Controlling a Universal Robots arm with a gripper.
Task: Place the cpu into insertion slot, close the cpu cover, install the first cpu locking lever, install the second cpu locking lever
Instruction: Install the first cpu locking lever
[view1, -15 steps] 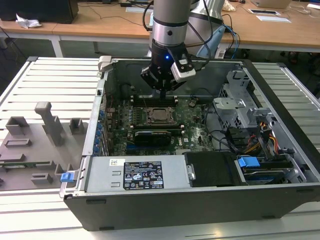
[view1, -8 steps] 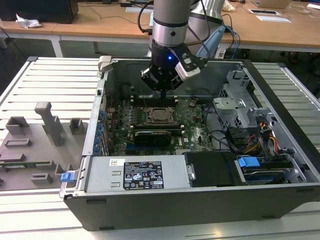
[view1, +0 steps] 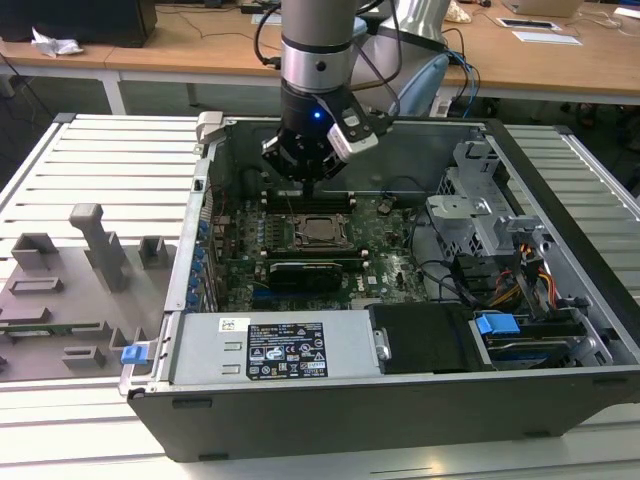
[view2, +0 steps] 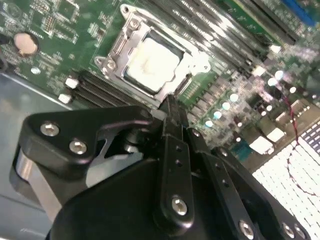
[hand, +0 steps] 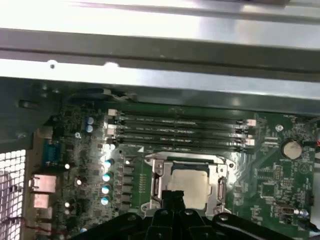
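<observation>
The cpu (view2: 150, 62) lies flat in the insertion slot (view1: 322, 231) of the green motherboard, its pale metal top showing in both wrist views, cpu (hand: 192, 185). The silvery cpu cover (view2: 116, 52) lies down around the chip as a frame, cover (hand: 159, 182). My gripper (view2: 170, 102) hangs just above the socket's edge on the side of the memory slots, its black fingers pressed together with nothing between them. In the exterior view the gripper (view1: 308, 178) is inside the open computer case, a little above the board.
Long memory slots (hand: 180, 132) run beside the socket. A black card (view1: 305, 272) stands on the board on the socket's other side. The power supply (view1: 270, 350), a drive cage (view1: 480, 220) and cables fill the case. A grey fixture plate (view1: 60, 290) lies at the exterior view's left.
</observation>
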